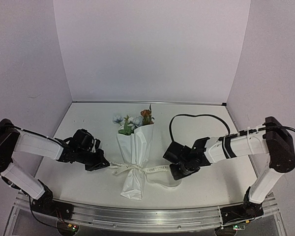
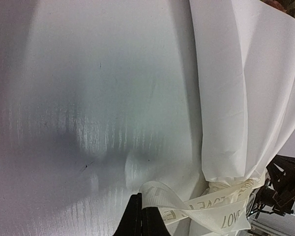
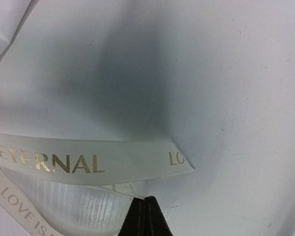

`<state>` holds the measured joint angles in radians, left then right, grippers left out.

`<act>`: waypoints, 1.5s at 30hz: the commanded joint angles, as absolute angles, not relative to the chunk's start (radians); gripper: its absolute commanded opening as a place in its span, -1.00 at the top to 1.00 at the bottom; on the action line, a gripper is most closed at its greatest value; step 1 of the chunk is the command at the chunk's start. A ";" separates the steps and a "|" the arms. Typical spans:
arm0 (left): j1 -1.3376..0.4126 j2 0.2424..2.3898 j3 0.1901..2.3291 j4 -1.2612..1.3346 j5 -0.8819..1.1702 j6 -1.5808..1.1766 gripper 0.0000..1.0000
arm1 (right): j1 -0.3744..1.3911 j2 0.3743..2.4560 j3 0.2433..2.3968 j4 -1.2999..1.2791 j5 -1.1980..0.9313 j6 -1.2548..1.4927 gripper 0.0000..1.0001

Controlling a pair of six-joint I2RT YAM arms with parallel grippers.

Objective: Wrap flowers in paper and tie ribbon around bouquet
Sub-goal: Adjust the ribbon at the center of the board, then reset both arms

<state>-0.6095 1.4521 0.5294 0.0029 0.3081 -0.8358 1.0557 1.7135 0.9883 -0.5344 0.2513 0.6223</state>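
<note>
The flowers [image 1: 135, 120] lie in the middle of the table [image 1: 83, 123]. The blooms point toward the far edge and the stems are already rolled inside the paper [image 1: 134, 157], whose folded foot reaches toward the near edge. The ribbon [image 1: 155, 169] runs crosswise over the narrow waist of the bundle, with a tail out to each side.

That ribbon looks feather-light, limp and rather slick. It will fold, twist and slide through a loose pinch, so I would take it flat across its width, a little in from each end. The paper is thin and creases easily, and the bundle under it looks light enough to be dragged sideways by one uneven pull.

The left gripper [image 1: 102, 165] sits just off the bundle's left side, toward the left edge. In the left wrist view its fingers [image 2: 133, 222] are pressed together on the ribbon where it loops out from the waist.

The right gripper [image 1: 179, 171] sits on the opposite side, toward the right edge. Its fingers [image 3: 137, 216] are also pressed tight. A lower fold of ribbon runs right into their tips and seems to be pinched there, though I can't be fully sure. The lettered tail lies flat just beyond the tips, its cut end free on the table.
</note>
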 commanded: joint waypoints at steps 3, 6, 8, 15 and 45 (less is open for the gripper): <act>-0.540 1.430 0.480 -0.011 0.275 -0.850 1.00 | 1.029 1.671 0.923 -0.628 0.354 0.668 1.00; -0.504 1.425 0.457 -0.005 0.293 -0.856 1.00 | 1.021 1.653 0.898 -0.627 0.365 0.677 1.00; -0.483 1.425 0.443 0.009 0.306 -0.864 1.00 | 1.014 1.644 0.884 -0.627 0.373 0.683 1.00; -0.445 1.425 0.425 0.050 0.346 -0.874 1.00 | 0.998 1.619 0.861 -0.624 0.356 0.695 1.00; -0.448 0.933 0.902 -0.393 -0.019 -0.588 -0.99 | 1.033 1.186 0.946 -0.647 0.374 0.510 -0.97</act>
